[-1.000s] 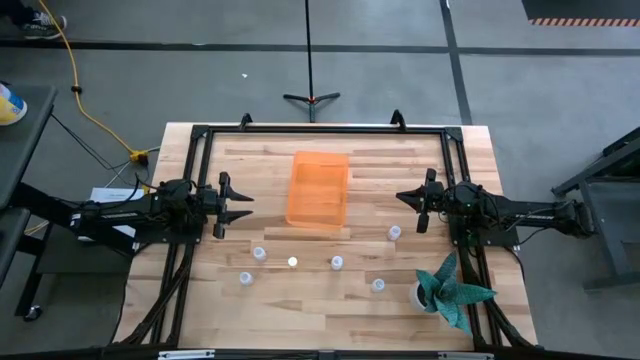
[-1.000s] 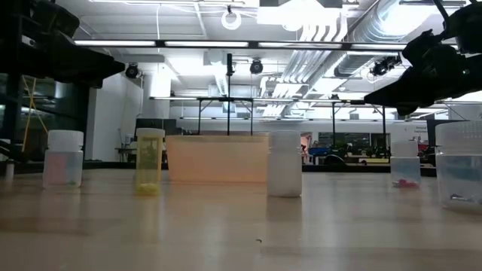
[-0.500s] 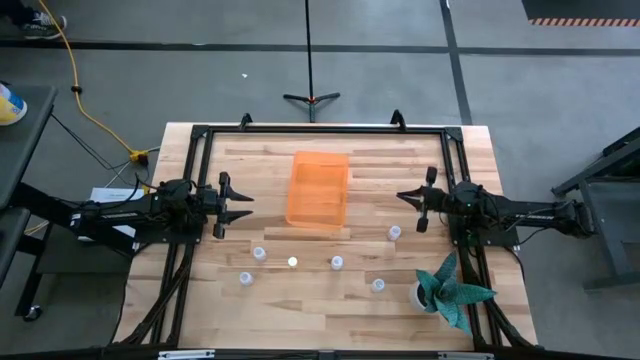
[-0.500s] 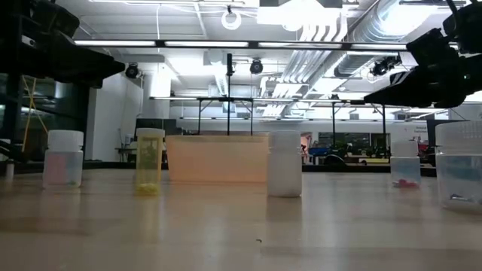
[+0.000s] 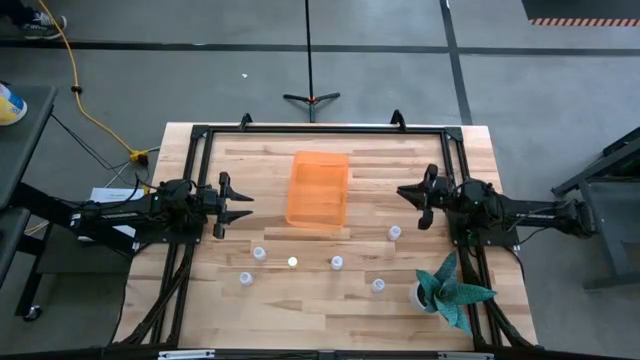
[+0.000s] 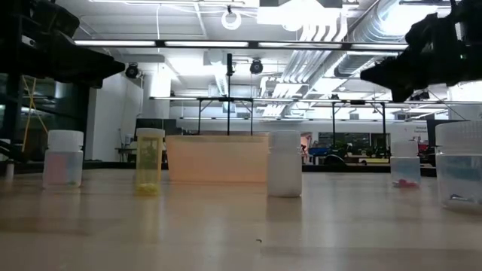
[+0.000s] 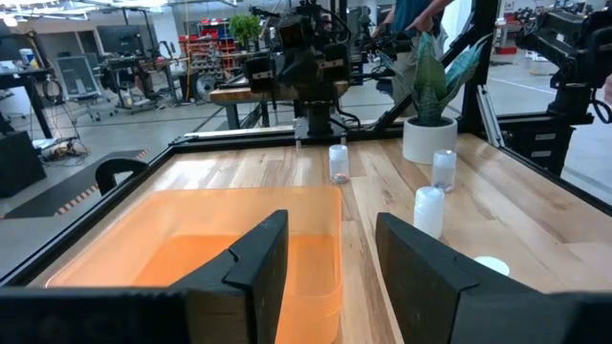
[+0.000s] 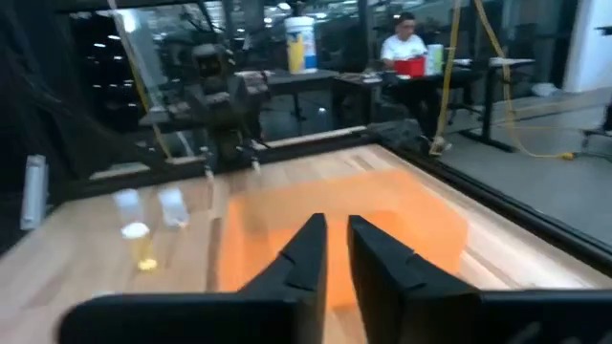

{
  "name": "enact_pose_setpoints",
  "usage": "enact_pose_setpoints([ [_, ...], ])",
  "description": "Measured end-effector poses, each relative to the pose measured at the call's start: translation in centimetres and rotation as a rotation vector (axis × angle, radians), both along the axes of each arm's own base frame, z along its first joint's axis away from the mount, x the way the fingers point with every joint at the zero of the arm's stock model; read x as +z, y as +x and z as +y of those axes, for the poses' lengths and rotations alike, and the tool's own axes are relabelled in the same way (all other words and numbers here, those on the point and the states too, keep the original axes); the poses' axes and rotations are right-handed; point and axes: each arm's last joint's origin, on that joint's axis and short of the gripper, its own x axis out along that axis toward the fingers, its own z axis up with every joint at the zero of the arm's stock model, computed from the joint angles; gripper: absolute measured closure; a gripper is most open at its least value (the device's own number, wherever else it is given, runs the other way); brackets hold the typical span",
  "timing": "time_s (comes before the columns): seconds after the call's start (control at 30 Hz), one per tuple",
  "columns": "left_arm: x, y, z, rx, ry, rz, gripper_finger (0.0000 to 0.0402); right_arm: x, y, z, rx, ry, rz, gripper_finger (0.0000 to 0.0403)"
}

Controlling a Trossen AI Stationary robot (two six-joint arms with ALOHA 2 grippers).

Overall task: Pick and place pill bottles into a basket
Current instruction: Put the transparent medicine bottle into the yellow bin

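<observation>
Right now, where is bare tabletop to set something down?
Bare wood lies between the translucent orange plastic basket and the far frame rail, and along the near edge. It is crowded nearward of the basket, where small white-capped pill bottles stand, with the white-potted teal plant beside.

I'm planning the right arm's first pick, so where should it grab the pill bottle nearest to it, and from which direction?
Take the pill bottle across its round body just under the white cap, coming straight down from above. It stands upright and alone on the table, with free room on every side for both fingers. The right gripper hangs just beyond it, so probably a short move.
</observation>
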Motion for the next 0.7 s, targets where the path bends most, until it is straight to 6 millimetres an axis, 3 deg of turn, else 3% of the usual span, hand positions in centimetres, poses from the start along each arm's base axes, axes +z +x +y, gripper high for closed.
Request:
enact_pose_setpoints([
  [0.13,0.0,0.0,0.0,0.000,0.000,0.000,0.0208,2.1,0.8,0.1,0.034,-0.036,0.037,0.0285],
  [0.37,0.0,0.0,0.0,0.000,-0.001,0.000,0.0208,3.8,3.2,0.1,0.074,-0.016,0.352,0.0168],
  [0.47,0.0,0.0,0.0,0.000,-0.001,0.000,0.0208,4.8,4.1,0.2,0.094,-0.005,0.461,0.0148],
  [0.7,0.1,0.0,0.2,0.085,-0.008,-0.011,0.0208,8.5,6.3,1.4,0.180,-0.026,0.535,0.0144],
])
